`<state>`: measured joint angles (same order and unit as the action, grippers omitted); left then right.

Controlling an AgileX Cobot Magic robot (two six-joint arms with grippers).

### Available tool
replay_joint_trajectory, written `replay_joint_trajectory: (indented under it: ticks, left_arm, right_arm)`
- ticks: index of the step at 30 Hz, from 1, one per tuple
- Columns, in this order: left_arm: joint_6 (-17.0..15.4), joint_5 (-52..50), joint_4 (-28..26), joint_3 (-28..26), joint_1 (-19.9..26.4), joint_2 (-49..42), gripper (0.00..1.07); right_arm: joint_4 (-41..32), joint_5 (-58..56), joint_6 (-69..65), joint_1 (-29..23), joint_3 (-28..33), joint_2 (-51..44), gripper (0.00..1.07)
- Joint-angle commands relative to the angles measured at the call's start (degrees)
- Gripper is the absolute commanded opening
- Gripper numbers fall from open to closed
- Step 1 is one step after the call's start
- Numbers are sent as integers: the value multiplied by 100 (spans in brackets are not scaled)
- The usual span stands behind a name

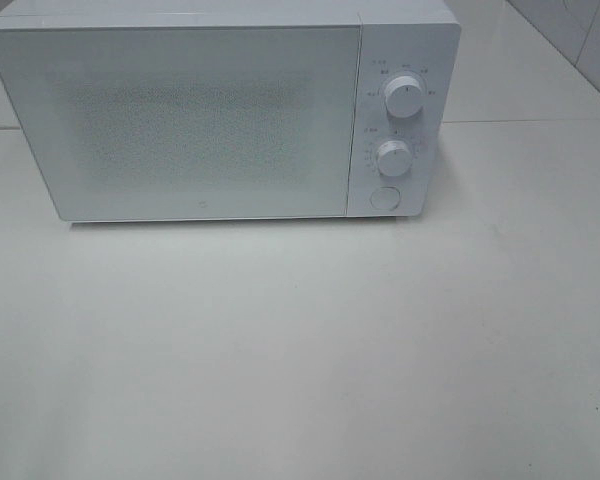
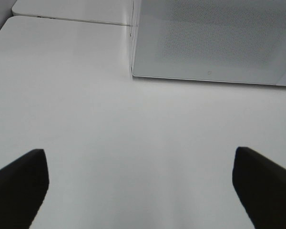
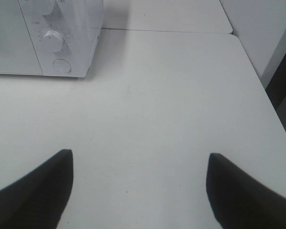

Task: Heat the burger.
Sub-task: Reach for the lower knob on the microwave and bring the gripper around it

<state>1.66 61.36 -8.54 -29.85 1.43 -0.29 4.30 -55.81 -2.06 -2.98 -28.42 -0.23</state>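
Bare tabletop [image 1: 300, 380] stretches before a shut microwave [image 1: 220, 110] in the upper frame. The left claw [image 2: 139, 160] and right claw [image 3: 140, 160] both hang open and empty. No burger shows anywhere, so its place relative to either claw cannot be told. The likely next step is opening the microwave, probably via its round button [image 1: 384, 197].

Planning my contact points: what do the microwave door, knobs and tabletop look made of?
Microwave door: white glass or glossy plastic, with a fine dotted mesh showing through. Knobs: probably smooth white plastic, soft sheen. Tabletop: hard, smooth, white, faintly reflective; laminate or stone, cannot tell.
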Motion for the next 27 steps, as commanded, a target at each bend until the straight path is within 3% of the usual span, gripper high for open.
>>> replay_joint_trajectory:
  ticks: [1,16,27]
  left_arm:
    - [-34,0,-23,29,23,-109,98]
    - [-34,0,-23,29,23,-109,98]
    - [-34,0,-23,29,23,-109,98]
  right_arm:
    - [-11,160,-57,46,-46,-143,73]
    - [6,1736,-80,46,-155,716,73]
    - [0,3254,-80,46,458,1627,73]
